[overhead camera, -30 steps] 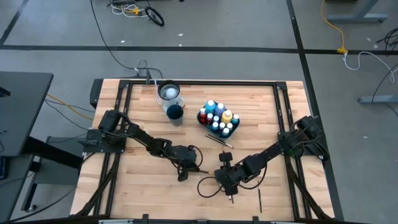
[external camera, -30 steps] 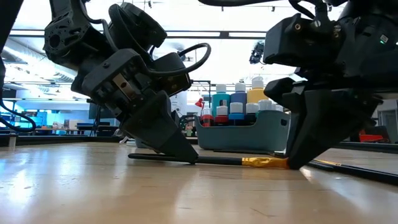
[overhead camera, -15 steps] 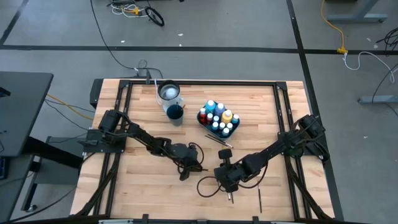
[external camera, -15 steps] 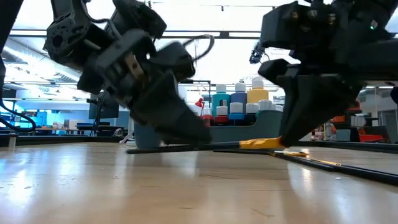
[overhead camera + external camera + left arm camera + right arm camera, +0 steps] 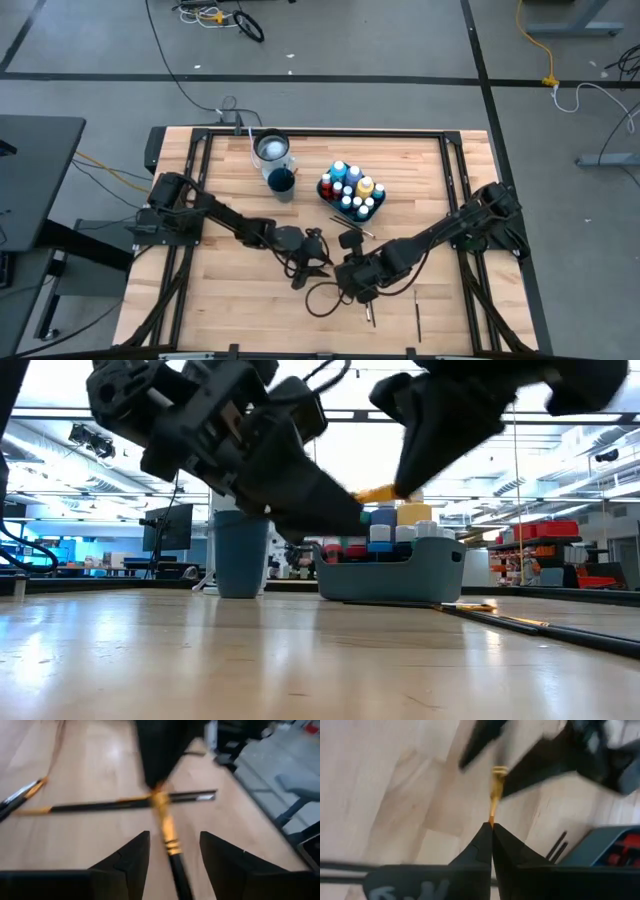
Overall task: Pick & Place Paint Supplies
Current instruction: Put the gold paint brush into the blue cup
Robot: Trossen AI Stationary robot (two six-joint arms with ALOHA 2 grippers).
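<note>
A thin brush (image 5: 170, 837) with a dark handle and a gold end hangs above the table's middle. My right gripper (image 5: 492, 826) is shut on it. My left gripper (image 5: 172, 857) is open, a finger on either side of the handle, and no touch shows. In the high view the two grippers meet, left (image 5: 312, 266) and right (image 5: 350, 272). The teal tray (image 5: 371, 208) holds several paint bottles (image 5: 350, 185) upright at the far middle, beside the dark blue cup (image 5: 282, 182). My right gripper pinches the brush's thin gold end (image 5: 492, 815) between its two fingertips. The fingers slant down from above and from the table's right. The brush is lifted clear of the table and runs roughly level toward my left gripper, its handle passing between those open fingers.
A second dark brush (image 5: 125, 804) lies flat on the wood under the grippers, and more brushes (image 5: 520, 622) lie nearby toward the right. A clear jar (image 5: 270, 148) stands behind the cup. A black cable (image 5: 318, 298) loops from my right arm near the grippers.
Both grippers have risen from the table, and the brush, which lay flat on the wood, is now lifted clear. My right gripper has carried its gold end up and a little toward the left and far edges. My left gripper now stands open around the handle.
</note>
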